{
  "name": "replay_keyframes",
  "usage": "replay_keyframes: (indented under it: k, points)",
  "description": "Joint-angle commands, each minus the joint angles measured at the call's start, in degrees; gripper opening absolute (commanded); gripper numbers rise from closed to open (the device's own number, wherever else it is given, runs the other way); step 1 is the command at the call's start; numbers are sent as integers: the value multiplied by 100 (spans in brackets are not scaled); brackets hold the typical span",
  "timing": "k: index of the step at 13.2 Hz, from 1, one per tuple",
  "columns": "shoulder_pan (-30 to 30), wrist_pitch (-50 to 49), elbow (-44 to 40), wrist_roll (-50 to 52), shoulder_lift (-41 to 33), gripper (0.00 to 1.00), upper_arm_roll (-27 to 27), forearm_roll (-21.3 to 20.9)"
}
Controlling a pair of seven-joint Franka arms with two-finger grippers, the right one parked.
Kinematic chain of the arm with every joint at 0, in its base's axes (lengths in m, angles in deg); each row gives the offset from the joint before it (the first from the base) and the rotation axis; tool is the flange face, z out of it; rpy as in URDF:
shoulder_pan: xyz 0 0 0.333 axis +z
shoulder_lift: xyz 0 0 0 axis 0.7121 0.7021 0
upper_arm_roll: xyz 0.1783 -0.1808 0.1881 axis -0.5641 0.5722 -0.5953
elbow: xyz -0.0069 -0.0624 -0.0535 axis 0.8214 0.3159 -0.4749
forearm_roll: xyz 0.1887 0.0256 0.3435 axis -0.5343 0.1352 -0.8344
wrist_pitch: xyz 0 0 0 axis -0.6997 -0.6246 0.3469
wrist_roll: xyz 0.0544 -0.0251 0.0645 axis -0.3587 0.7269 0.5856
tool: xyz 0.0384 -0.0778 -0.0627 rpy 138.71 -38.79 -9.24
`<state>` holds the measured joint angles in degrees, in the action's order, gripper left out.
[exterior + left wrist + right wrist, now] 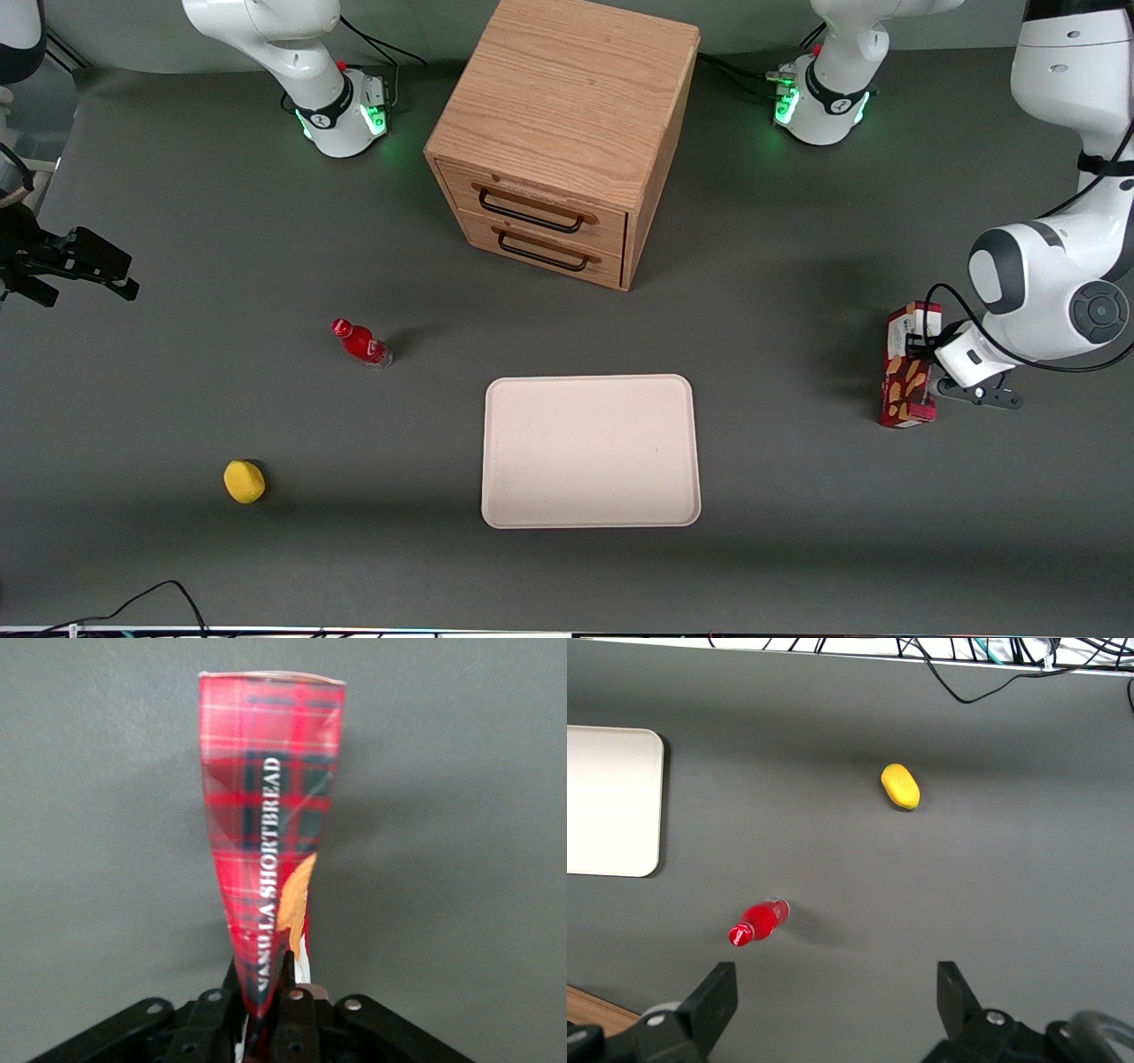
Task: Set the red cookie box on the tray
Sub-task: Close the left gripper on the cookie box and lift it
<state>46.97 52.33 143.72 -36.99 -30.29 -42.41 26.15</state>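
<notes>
Where the working arm reached down at its own end of the worktop, the pincer was at the red cookie box, its fingers pressed against the two broad faces of the carton's near end, pinching it. In the left wrist view the red cookie box ran straight out from the pincer, with grey worktop showing around it. In the front view the box stood well apart from the tray, which lay flat near the middle of the worktop, nearer the front camera than the wooden drawer cabinet. Whether the box's underside touched the worktop or hung just above it could not be told.

Counted: one red cookie box, one tray, one wooden cabinet with two drawers and two dark handles, one small red bottle standing upright, and one yellow lemon-like object. The bottle and the yellow object both were toward the parked arm's end of the worktop, the yellow one nearer the front camera.

The carton's tartan face carried white capitals reading "SHORTBREAD", preceded by a partly hidden word that looked like "VANILLA". Pictures of golden biscuits showed on its face, with a white label at the end farther from the front camera, its print too small to read.
</notes>
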Motion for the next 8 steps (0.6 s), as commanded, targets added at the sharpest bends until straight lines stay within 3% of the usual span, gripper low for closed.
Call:
replay_keyframes:
  k: [1,5,8]
  points:
    - [-42,-1031,-431,-70,-515,0,-49,260]
    - [-103,-3668,-2539,1340,-604,0,91,296]
    - [-112,-4612,-3579,2746,-604,0,827,278]
